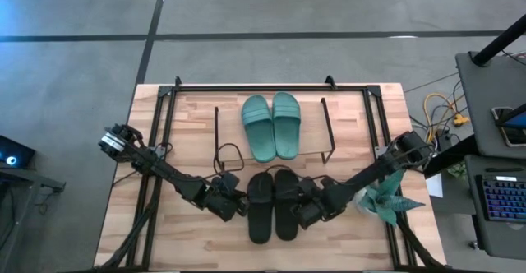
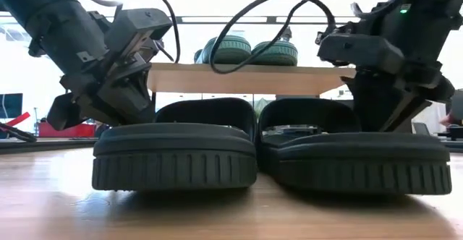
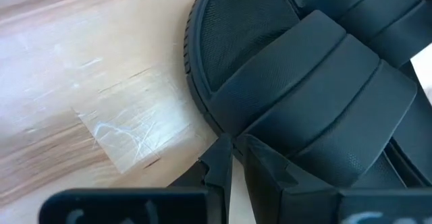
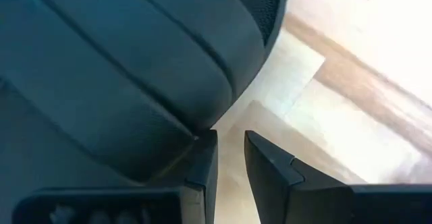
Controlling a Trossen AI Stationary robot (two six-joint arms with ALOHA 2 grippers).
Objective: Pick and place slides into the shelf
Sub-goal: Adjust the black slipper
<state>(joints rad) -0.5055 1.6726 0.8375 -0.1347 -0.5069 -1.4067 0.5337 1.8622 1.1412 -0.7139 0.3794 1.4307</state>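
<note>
Two black slides [image 1: 273, 205] lie side by side on their soles on the table, in front of the shelf [image 2: 249, 79]. Two teal-green slides [image 1: 272, 125] rest on the shelf's light top board. My left gripper [image 3: 233, 146] is low at the outer side of the left black slide [image 3: 297, 69], its fingers all but shut. My right gripper [image 4: 231, 143] is low at the outer side of the right black slide [image 4: 115, 69], with only a narrow gap between its fingers and bare table showing in it. My left gripper meets the left black slide where the strap joins the sole's outer edge [image 3: 226, 131]. The nearly closed fingertips [image 3: 219, 153] come slanting down from the table's left. The slide lies flat on the table. My right gripper has one fingertip [image 4: 202, 146] against the right black slide's strap root at its outer edge [image 4: 192, 131]. The other finger is over bare wood. It comes slanting down from the table's right. The slide lies flat on the table.
A green spiky plant [image 1: 385, 201] stands on the table close in front of my right arm. The large black frame [image 1: 164, 117] runs along the table's left, right and far sides. Free wood [image 1: 189, 248] lies near the front edge.
</note>
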